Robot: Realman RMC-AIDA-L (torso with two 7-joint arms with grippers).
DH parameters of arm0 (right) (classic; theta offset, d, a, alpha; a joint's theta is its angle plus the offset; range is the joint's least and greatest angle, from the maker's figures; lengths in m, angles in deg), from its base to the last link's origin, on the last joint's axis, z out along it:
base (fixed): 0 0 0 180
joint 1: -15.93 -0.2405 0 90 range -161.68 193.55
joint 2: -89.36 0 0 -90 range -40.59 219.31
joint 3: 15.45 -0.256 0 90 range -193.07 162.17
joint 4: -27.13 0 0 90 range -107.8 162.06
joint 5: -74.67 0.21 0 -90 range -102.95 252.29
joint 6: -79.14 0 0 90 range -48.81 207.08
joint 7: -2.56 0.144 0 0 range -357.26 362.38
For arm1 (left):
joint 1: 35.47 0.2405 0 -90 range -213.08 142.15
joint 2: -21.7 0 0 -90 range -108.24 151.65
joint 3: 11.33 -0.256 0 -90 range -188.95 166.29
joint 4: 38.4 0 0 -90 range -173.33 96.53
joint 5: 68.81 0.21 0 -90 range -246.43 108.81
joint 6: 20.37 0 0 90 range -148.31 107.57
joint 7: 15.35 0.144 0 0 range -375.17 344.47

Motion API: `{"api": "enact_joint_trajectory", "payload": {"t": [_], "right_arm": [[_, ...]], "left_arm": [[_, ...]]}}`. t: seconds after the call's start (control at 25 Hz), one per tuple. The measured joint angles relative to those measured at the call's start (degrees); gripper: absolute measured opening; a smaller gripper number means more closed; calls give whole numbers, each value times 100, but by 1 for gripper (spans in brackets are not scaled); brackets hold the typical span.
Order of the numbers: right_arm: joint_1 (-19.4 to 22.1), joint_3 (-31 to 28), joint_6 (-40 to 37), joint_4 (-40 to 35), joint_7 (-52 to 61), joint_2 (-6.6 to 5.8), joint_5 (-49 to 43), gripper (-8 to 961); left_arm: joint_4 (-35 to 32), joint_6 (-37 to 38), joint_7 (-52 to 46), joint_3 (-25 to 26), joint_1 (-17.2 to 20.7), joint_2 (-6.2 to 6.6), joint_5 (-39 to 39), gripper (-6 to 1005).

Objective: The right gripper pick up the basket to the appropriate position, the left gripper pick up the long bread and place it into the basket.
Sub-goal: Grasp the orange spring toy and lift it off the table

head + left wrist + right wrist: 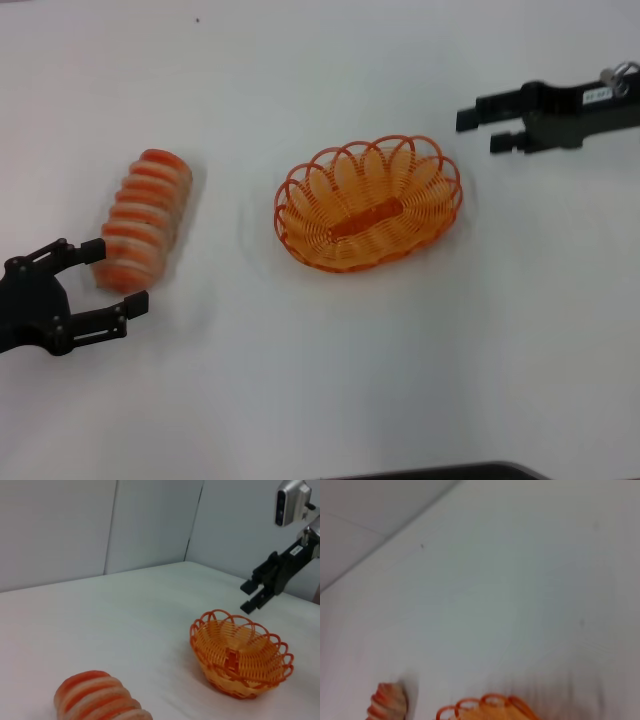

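Bread (143,220) at nine o'clock of the basket (368,204) seems barely inside the left hand (112,275), wide open and empty, so closing may pinch only its tip and roll it.

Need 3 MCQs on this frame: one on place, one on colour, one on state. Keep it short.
1. Where is the long bread?
A. in the basket
B. on the table, to the basket's left
C. held in the right gripper

2. What colour is the basket?
A. orange
B. blue
C. green

3. How is the left gripper?
A. shut on the bread
B. open at the bread's near end
C. out of view

Key: 1 B, the loaf lies on the white table, apart from the basket. 2 A, orange wire throughout. 3 B, its fingers are spread on either side of the loaf's near end. The right gripper is open, up beyond the basket's right side.
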Motion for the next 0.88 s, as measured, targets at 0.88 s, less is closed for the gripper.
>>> {"api": "enact_joint_trajectory", "payload": {"t": [0.88], "right_arm": [[1360, -267, -1021, -71, -7303, 247, 1630, 773]], "left_arm": [[27, 13, -266, 312, -142, -73, -21, 932]]}}
